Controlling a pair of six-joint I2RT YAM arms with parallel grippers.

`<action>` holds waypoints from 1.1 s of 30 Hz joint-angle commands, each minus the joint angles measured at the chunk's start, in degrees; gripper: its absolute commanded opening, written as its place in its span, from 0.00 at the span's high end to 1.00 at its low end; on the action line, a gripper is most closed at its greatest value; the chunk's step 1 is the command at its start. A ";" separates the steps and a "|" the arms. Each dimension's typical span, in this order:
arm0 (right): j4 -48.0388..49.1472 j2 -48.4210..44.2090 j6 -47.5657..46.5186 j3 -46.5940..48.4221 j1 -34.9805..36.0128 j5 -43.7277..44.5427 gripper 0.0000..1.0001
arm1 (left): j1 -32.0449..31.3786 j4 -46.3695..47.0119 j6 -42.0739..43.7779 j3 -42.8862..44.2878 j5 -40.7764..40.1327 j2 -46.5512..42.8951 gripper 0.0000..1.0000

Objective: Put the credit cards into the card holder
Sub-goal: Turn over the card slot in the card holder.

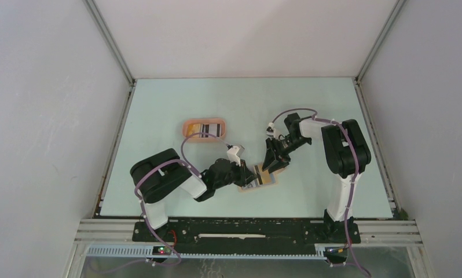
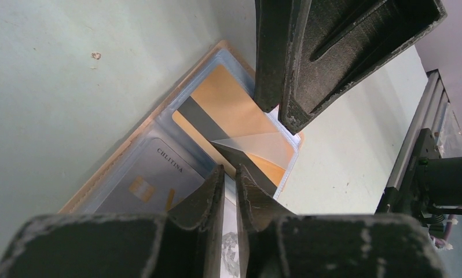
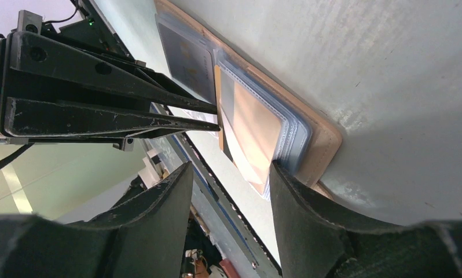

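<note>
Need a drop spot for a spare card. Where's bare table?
Free: far table strip behind the tray; near patch between card holder and right arm. Crowded: centre, left gripper and right gripper over the card holder.

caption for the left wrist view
Open card holder: left pincer rests against a clear sleeve, orange card partly in, right pincer nearby

From above, the left end effector (image 1: pixel 249 175) and right end effector (image 1: pixel 273 164) cover most of the card holder (image 1: pixel 268 180), and the cards (image 1: pixel 208 127) in the orange tray (image 1: pixel 184 129) are too small to count. In the left wrist view, the near fingers (image 2: pixel 205 197) hide the lower half of the grey card (image 2: pixel 159 174); whether they pinch anything cannot be told. The right end effector runs off the top edge there.
</note>
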 commanded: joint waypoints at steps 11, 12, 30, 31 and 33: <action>-0.57 -0.04 -1.32 0.40 0.56 -12.39 0.44 | 1.38 9.05 -2.61 -1.01 3.33 0.80 0.78; -0.57 -0.03 -1.33 0.39 0.56 -12.76 0.44 | 1.38 9.09 -2.61 -1.08 3.34 0.78 0.78; -0.65 -0.23 -1.14 1.94 2.23 -16.57 0.44 | 1.40 11.75 -3.14 -3.25 4.14 -1.14 0.55; -0.66 -0.16 -1.15 2.12 2.51 -16.53 0.44 | 1.46 11.98 -3.07 -3.34 4.24 -1.20 0.54; -0.66 0.22 -1.07 2.51 3.06 -16.34 0.44 | 1.44 12.59 -3.05 -3.53 4.50 -1.30 0.52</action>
